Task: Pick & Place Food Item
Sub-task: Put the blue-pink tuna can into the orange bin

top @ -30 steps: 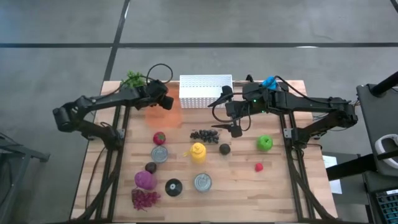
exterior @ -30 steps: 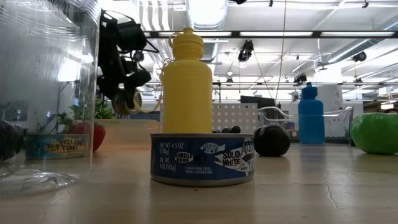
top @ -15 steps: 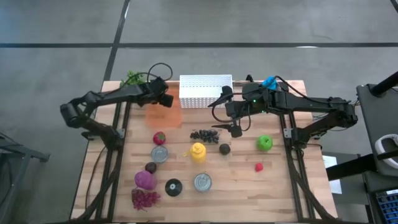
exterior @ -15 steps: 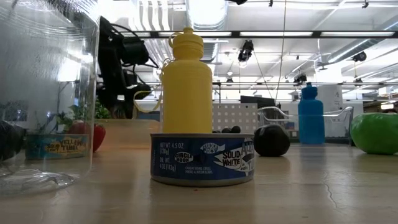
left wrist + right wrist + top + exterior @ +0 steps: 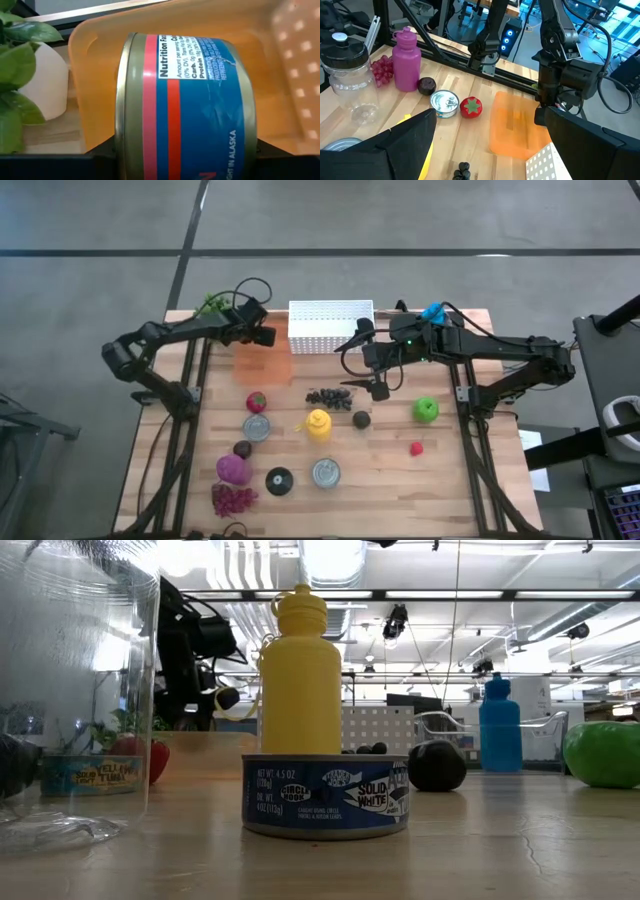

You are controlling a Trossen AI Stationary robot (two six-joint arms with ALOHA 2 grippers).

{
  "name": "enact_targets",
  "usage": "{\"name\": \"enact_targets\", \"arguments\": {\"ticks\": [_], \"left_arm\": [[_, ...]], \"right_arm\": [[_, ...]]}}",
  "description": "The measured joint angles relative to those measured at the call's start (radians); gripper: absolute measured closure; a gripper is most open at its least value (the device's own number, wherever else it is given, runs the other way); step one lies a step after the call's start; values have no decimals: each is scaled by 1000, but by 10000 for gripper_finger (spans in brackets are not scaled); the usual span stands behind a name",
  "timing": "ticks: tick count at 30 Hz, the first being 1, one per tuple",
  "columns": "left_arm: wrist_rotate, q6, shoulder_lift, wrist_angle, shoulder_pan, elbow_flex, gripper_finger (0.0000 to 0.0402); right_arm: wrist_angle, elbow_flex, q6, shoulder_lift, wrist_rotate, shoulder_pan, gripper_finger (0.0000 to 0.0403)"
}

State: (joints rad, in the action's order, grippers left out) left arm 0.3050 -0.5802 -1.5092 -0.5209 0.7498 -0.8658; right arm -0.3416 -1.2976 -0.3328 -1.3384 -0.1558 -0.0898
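The left gripper (image 5: 262, 336), clamped on a blue-and-red labelled metal can (image 5: 187, 107), has moved back above the translucent orange tray (image 5: 262, 361), so release seems close. The right gripper (image 5: 378, 387) waits with its fingers apart over the wooden table (image 5: 450, 470); beyond lies grey floor.

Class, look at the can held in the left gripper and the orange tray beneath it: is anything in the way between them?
Nothing visible is. The left gripper holds the can on its side just above the orange tray, and the tray parts in view are bare. The plant pot stands beside the tray, outside it.
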Motion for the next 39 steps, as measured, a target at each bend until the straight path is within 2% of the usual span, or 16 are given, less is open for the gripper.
{"name": "enact_targets", "arguments": {"ticks": [15,29,37,39], "left_arm": [[24,4,-6,58,19,3,221],[31,-1,-130,89,20,-6,221],[31,-31,-137,107,33,-6,221],[31,-46,-139,112,34,-6,208]], "right_arm": [[0,0,0,0,0,0,32],[1,0,0,0,0,0,32],[1,0,0,0,0,0,32],[1,0,0,0,0,0,32]]}}
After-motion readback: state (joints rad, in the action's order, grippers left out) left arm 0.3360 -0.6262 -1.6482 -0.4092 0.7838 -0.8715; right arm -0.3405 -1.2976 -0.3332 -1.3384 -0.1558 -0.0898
